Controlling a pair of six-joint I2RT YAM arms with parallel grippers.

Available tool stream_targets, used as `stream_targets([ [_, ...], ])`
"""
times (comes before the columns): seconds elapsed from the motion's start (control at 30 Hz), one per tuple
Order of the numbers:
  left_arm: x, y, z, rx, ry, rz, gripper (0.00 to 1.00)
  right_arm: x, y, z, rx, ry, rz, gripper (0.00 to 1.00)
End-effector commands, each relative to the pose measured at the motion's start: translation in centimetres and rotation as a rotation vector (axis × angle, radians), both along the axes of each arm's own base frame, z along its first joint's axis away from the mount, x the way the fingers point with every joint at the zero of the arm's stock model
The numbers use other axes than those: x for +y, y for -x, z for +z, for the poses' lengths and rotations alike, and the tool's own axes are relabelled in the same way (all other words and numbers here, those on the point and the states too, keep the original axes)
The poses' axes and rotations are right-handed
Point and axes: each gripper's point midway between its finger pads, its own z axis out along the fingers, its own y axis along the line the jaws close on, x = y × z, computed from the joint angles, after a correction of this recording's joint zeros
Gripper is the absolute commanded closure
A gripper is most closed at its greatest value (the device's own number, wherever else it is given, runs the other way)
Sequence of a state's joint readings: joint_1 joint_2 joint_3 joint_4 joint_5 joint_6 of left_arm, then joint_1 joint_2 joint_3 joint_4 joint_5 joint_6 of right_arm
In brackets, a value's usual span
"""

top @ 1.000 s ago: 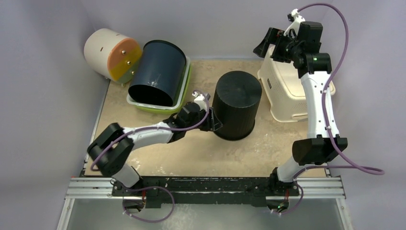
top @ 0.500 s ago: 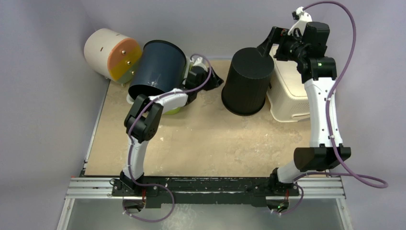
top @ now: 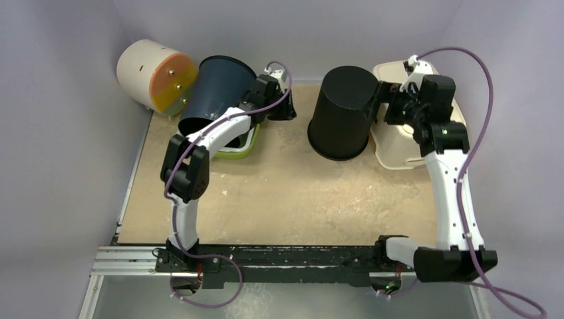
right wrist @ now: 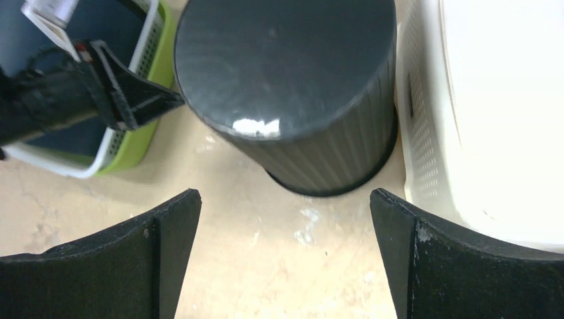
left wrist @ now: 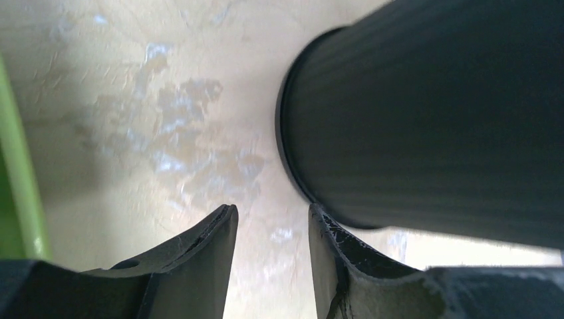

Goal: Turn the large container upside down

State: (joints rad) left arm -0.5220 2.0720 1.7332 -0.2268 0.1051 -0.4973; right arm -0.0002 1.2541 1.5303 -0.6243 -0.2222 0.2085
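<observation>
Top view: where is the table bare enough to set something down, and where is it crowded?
Free: the broad near half of the table, between the black container and the base rail. Narrow: the strip between the green tray and the black container, where the left gripper hangs open. Crowded: the far edge, with navy bin, black container and cream basket.

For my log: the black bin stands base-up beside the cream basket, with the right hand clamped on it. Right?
No: the right hand is wide open, gripping nothing, as the right wrist view shows. The black bin does stand base-up beside the cream basket.
</observation>
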Motion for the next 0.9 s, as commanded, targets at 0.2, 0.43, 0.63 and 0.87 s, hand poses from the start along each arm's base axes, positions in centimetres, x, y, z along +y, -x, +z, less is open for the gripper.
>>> stream_targets([
  [0.2,3.3,7.2,8.9,-0.038,-0.053,-0.108,0.56,0.8,5.6,-8.4,0.131,-0.034,0.028,0.0],
  [0.43,6.2,11.8,9.2,0.009,-0.112,-0.117,0.57,3.2,3.9,-12.2,0.18,-0.087,0.091,0.0],
  [0.63,9.4,14.3,10.2,-0.022,-0.133,-0.032,0.57,6.6,1.7,-14.2,0.204,-0.074,0.124,0.0],
  [0.87,11.3,16.2,10.3,-0.026,-0.136,0.018,0.57,4.8,-3.0,-14.1,0.091,-0.092,-0.085,0.0],
])
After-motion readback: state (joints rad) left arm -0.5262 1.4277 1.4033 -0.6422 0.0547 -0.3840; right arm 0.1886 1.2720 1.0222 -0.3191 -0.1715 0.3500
